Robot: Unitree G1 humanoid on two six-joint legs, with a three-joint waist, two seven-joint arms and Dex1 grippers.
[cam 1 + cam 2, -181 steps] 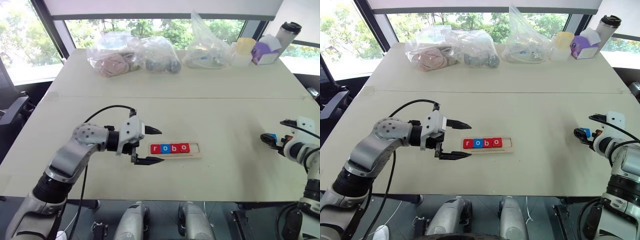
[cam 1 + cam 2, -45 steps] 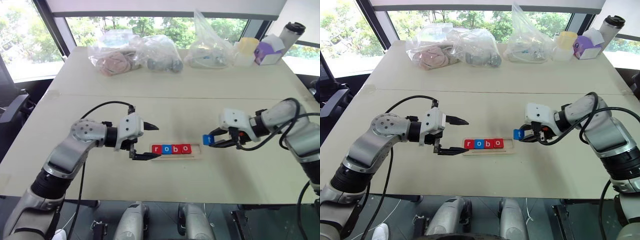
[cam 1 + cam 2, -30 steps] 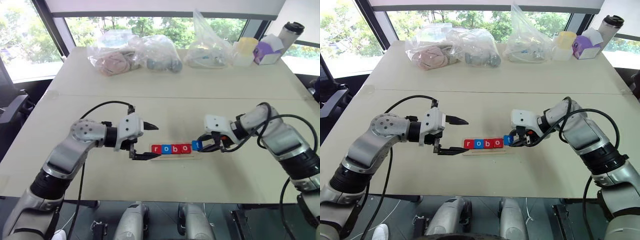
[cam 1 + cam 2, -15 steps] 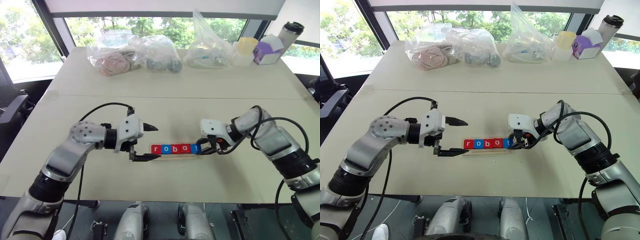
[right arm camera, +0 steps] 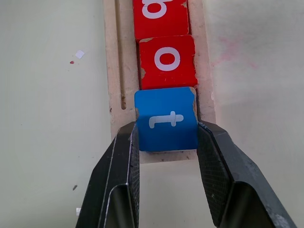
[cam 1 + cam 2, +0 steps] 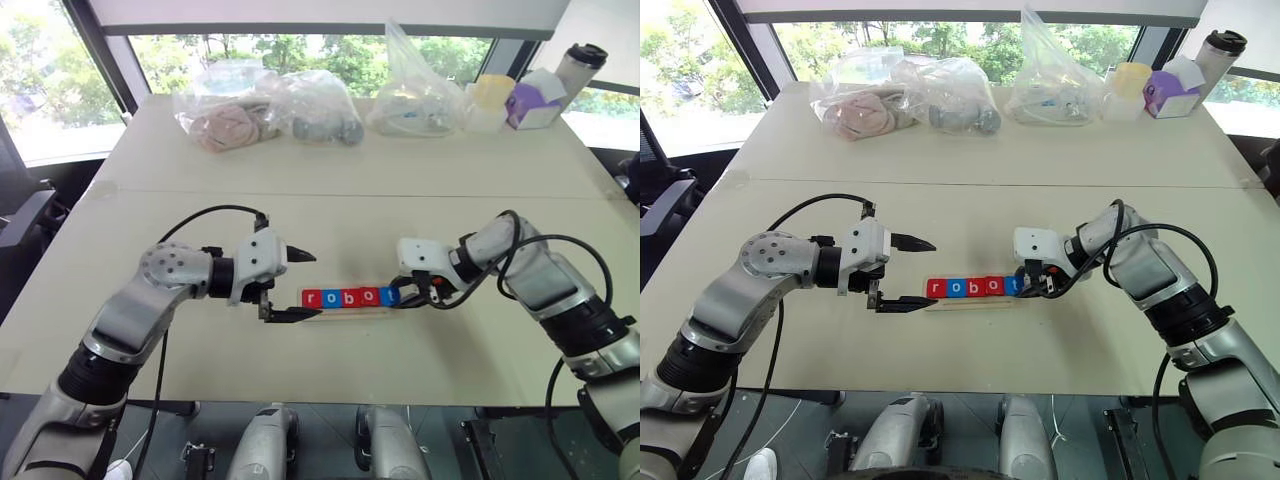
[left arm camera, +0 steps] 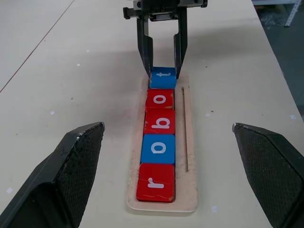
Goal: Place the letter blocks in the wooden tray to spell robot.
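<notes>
The wooden tray (image 6: 352, 311) lies at the table's middle near the front. Four letter blocks sit in it in a row: red r (image 7: 155, 183), blue o (image 7: 158, 148), red b (image 7: 160, 121), red o (image 7: 160, 99). The blue t (image 5: 167, 119) is at the tray's right end against the red o, and my right gripper (image 5: 167, 129) is shut on its two sides, reaching in from the right (image 6: 400, 298). My left gripper (image 6: 316, 285) hovers open just left of the tray, with its fingers (image 7: 76, 166) spread wide and nothing between them.
Several clear plastic bags (image 6: 265, 105) of items line the table's far side. A yellow cup (image 6: 490, 95), a purple box (image 6: 528, 103) and a tumbler (image 6: 580, 65) stand at the back right. A seam (image 6: 350, 194) crosses the table behind the tray.
My right gripper carried the blue t block from the table's right side leftward and brought it to the tray's right end beside the red o. The left arm stayed put.
</notes>
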